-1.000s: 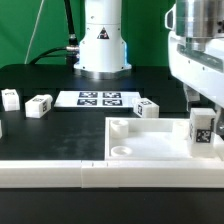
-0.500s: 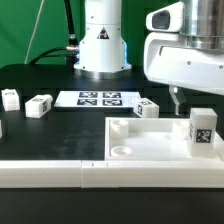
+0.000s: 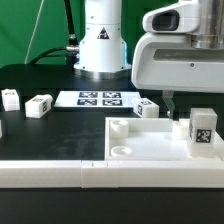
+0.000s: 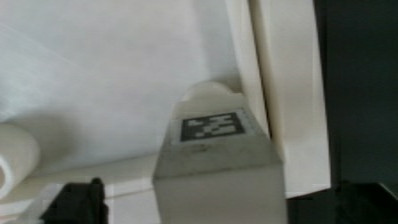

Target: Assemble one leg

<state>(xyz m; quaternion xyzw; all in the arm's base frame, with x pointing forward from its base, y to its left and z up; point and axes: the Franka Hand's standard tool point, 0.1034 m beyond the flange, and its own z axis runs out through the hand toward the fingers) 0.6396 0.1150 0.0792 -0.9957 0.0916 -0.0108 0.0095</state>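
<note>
The gripper [image 3: 169,100] hangs above the panel [image 3: 150,150], holding nothing, fingers apparently parted. One leg [image 3: 203,132] stands upright in the panel's corner, toward the exterior view's right of the gripper.

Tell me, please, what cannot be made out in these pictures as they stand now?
- Gripper, exterior view: the arm's white housing covers most of it, so open or shut cannot be told.
- Jaws, wrist view: only dark tips show, cut off by the picture's edge.
- Standing leg on the panel: its seating in the corner is hidden, and its tag is too blurred to read.
- A block, exterior view: cut off by the left edge.
</note>
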